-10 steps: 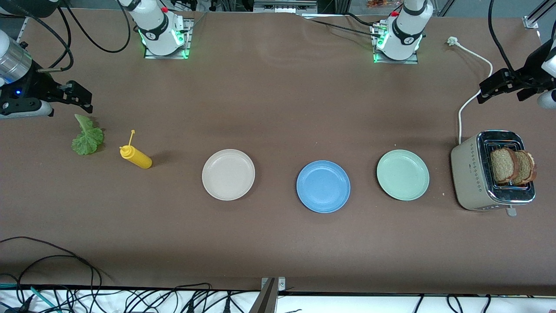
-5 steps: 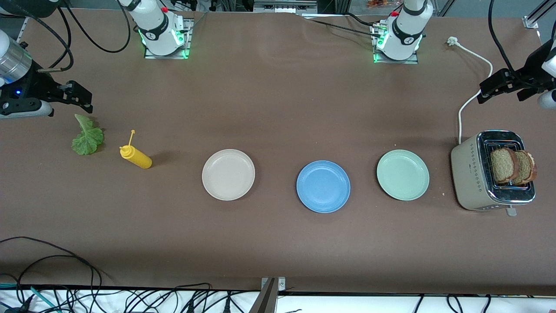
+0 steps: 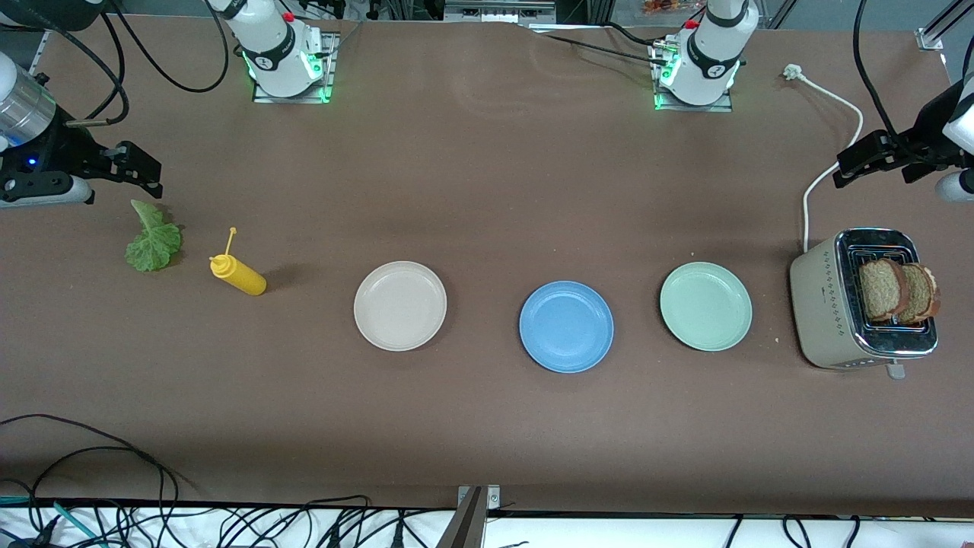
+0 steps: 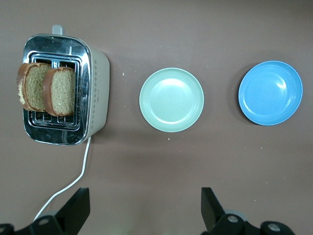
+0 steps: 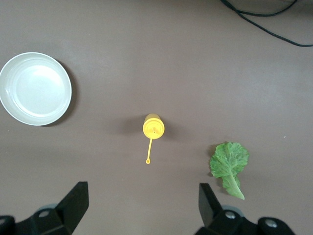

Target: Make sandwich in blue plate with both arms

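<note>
The round blue plate (image 3: 566,326) (image 4: 270,93) lies bare in the middle of the table, between a cream plate and a mint plate. Two brown bread slices (image 3: 898,291) (image 4: 46,86) stand upright in the toaster at the left arm's end. A ruffled green lettuce leaf (image 3: 154,238) (image 5: 229,166) lies flat at the right arm's end. My left gripper (image 3: 867,156) (image 4: 145,203) hangs open in the air over the toaster's cord. Over the table beside the lettuce, my right gripper (image 3: 133,169) (image 5: 143,200) hangs open too. Neither holds anything.
A cream-white plate (image 3: 400,305) and a pale mint plate (image 3: 705,306) flank the blue one. A yellow squeeze bottle (image 3: 238,275) stands beside the lettuce. The beige toaster (image 3: 829,304) trails a white cord (image 3: 825,171). Black cables lie along the table's front edge.
The left gripper has drifted a little toward the toaster. The right arm and all the things on the table have stayed put.
</note>
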`<state>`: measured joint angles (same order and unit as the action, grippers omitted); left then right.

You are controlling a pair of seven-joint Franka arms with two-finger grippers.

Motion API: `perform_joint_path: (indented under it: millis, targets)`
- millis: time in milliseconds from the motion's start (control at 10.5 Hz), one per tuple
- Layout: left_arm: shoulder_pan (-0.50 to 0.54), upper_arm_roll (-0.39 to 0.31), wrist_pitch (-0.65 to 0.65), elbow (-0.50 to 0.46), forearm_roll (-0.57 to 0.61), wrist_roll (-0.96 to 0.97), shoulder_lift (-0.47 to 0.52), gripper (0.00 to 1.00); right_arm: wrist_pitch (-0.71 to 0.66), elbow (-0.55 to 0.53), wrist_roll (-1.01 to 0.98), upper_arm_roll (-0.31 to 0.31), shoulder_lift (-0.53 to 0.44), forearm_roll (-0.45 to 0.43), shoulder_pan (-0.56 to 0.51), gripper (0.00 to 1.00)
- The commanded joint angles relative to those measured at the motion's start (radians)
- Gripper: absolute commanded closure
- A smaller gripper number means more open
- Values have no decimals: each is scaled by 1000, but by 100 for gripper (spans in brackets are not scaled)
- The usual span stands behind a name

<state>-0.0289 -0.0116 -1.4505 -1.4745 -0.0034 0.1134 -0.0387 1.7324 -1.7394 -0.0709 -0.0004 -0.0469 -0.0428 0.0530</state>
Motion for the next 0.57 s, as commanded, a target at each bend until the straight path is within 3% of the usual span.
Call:
perform_joint_path:
  millis: [0, 477]
  targets:
    - [0, -1, 19, 34, 25, -23, -20, 0, -2, -9, -4, 0, -11, 23, -6, 0]
    - [3, 1, 19, 30, 26, -11, -21, 0, 3, -11, -1, 2, -11, 23, -5, 0]
